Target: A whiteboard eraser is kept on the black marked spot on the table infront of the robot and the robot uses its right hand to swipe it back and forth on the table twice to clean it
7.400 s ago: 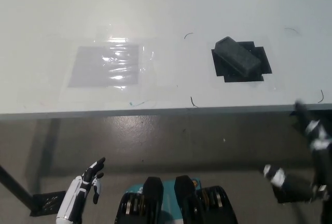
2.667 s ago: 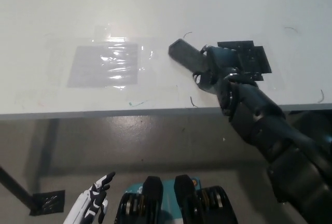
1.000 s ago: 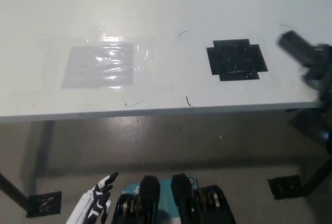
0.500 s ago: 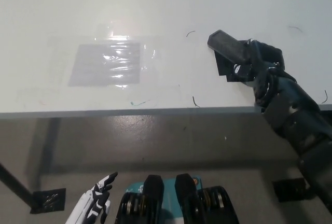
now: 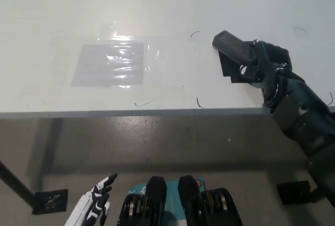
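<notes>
The whiteboard eraser (image 5: 233,47) sat in the upper right of the frame, gripped at its right end by the black right hand (image 5: 266,64), whose fingers were wrapped closed around it. Its free end jutted up and to the left, past the left edge of the black marked spot (image 5: 229,70), only a sliver of which showed beneath the hand and eraser.

A second earlier the eraser had been carried far out to the right edge of the frame, leaving the black spot fully bare. Half a second earlier it was already back over the spot, and it had barely shifted between then and this moment. Further back, the hand had pushed it well left of the spot toward the middle of the table (image 5: 167,11). That left-then-right travel, followed by a return over the mark, read as at least one full swipe done; whether the second was complete could not be judged from these views, so the hand was either between strokes or close to setting the eraser down.

The white left hand (image 5: 93,207) rested low at the bottom left, below the table edge, fingers apart and holding nothing.

No containers were in view. A taped clear plastic sheet (image 5: 109,64) lay flat on the table at the upper left, well apart from the eraser.
</notes>
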`<state>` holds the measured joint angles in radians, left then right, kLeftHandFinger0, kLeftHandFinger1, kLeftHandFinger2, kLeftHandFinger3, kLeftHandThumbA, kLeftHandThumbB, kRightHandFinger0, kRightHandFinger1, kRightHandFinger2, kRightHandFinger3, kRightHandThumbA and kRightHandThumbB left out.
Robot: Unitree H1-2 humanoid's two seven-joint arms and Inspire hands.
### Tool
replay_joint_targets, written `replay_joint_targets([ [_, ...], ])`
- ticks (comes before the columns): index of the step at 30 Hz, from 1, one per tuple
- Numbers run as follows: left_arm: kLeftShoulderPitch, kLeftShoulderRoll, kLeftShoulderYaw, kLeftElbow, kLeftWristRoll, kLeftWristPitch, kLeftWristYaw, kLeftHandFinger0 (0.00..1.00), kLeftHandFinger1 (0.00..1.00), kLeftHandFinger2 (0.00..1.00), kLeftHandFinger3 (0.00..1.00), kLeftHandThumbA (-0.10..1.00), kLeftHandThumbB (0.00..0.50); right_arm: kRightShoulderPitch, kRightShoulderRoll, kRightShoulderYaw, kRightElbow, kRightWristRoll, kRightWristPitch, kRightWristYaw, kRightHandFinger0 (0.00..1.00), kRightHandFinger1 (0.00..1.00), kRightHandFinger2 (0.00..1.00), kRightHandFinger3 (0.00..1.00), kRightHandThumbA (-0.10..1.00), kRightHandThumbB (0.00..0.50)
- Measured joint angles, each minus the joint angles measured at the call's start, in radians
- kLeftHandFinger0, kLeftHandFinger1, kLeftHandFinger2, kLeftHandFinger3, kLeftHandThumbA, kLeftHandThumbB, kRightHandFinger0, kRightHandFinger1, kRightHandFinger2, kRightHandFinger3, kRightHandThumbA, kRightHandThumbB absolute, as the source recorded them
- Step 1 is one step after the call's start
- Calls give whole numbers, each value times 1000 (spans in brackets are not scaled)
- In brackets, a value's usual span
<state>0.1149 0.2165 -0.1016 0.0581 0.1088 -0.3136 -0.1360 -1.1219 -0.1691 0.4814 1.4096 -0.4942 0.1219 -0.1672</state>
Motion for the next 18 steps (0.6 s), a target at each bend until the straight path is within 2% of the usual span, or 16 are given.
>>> replay_joint_targets([
  [2,0,0,0,3,0,0,0,1000,1000,1000,1000,1000,500,-7,-8,-16,-3,9,-9,35,1000,1000,1000,1000,808,500],
  [4,0,0,0,4,0,0,0,1000,1000,1000,1000,1000,500,-16,-16,-31,-7,19,-21,73,1000,1000,1000,1000,809,500],
  [5,-1,0,0,4,0,0,0,1000,1000,1000,1000,1000,500,-21,-21,-45,-14,28,-27,95,1000,1000,1000,1000,938,500],
  [6,-2,0,0,4,0,0,0,1000,1000,1000,1000,1000,500,-26,-26,-62,-20,37,-31,119,1000,1000,1000,1000,812,500],
  [15,-17,0,0,9,-1,0,0,1000,1000,1000,1000,1000,500,-50,-74,-207,-179,133,-74,304,1000,1000,1000,1000,861,500],
  [16,-18,0,0,9,-1,0,0,1000,1000,1000,1000,1000,500,-52,-79,-220,-204,144,-75,325,1000,1000,1000,1000,757,500],
  [18,-20,0,0,9,-2,0,0,1000,1000,1000,1000,1000,500,-53,-90,-262,-287,175,-73,367,1000,1000,1000,1000,783,500],
])
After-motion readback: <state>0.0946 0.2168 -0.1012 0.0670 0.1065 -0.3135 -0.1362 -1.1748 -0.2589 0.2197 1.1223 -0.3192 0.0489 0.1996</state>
